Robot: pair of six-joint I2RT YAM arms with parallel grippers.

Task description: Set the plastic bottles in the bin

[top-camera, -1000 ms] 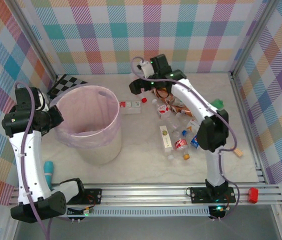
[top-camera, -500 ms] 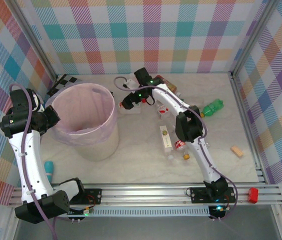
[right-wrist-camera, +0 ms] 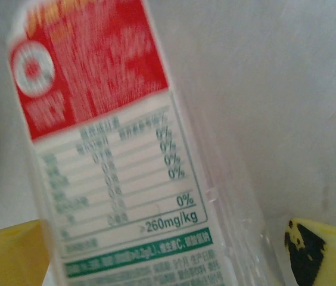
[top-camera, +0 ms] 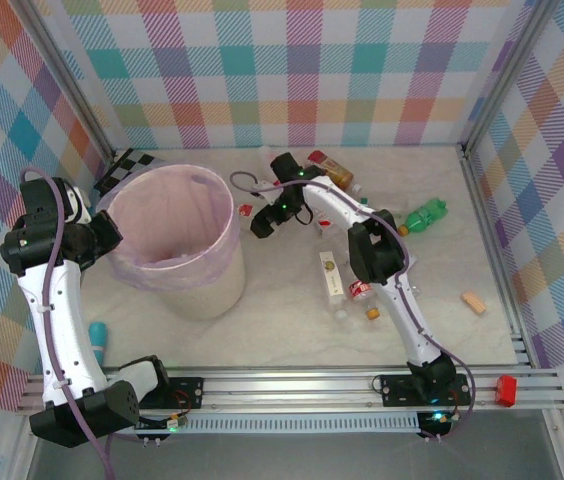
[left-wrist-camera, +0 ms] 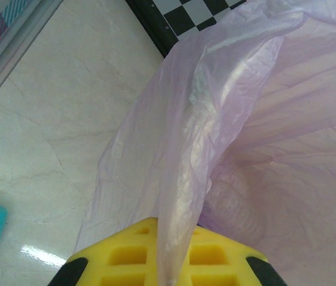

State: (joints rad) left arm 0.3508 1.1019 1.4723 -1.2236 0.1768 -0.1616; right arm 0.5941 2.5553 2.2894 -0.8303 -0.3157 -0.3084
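Red-labelled bottle (right-wrist-camera: 114,149): clear, white nutrition panel, lying on the pale table between the yellow fingers (right-wrist-camera: 13,253) of the right gripper (right-wrist-camera: 168,256), which stand wide apart on either side of it, unclamped; in the top view, upper centre, just right of the bin (top-camera: 202,290). Other bottles: green bottle (top-camera: 424,214) right of centre, yellow-labelled bottle (top-camera: 332,275) at centre. Left gripper (left-wrist-camera: 163,244): at the bin's left rim, pads pressed together on a fold of the lilac bag (left-wrist-camera: 192,137). Checkerboard (top-camera: 127,165): upper left, behind the bin.
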